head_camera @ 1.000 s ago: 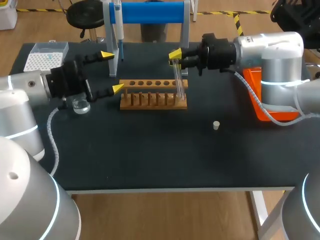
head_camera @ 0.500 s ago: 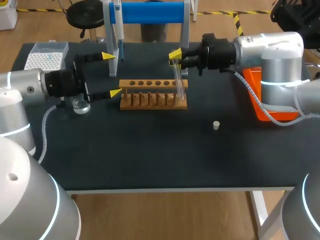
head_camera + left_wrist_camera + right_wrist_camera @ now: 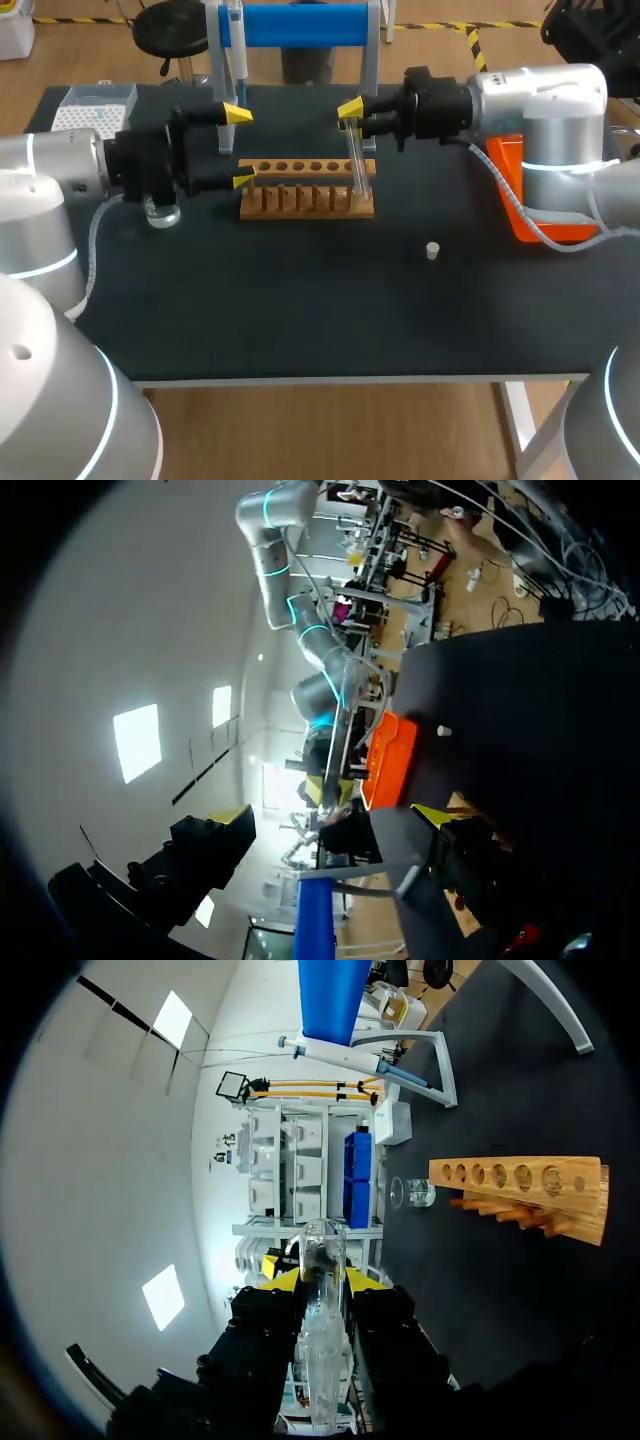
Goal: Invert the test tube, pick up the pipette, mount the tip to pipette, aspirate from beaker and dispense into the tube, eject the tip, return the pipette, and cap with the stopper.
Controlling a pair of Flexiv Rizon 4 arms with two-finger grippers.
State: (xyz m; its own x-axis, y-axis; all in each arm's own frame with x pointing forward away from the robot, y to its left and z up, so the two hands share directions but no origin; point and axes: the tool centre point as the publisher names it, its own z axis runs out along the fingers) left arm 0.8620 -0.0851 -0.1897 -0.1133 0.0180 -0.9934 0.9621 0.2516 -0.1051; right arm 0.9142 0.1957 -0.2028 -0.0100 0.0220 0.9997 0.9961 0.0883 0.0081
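The right gripper (image 3: pixel 352 116) is closed on the tube (image 3: pixel 358 165). The tube is held about level over the right end of the rack (image 3: pixel 300 200), near the far edge of the tabletop. Neither end sits in a hole.

The left gripper (image 3: pixel 240 147) has its fingers wide apart and holds nothing. It is just beside the left post of the stand (image 3: pixel 300 25), a little below the hanging pipette (image 3: pixel 238 60).

I judge that the step in hand is inverting the tube. The next move calls for bringing the open fingers rightward to the tube without pushing the post.

The tip box (image 3: pixel 95 110) is at the far left corner and the beaker (image 3: pixel 160 210) near the left edge. The stopper (image 3: pixel 432 250) lies right of the middle.
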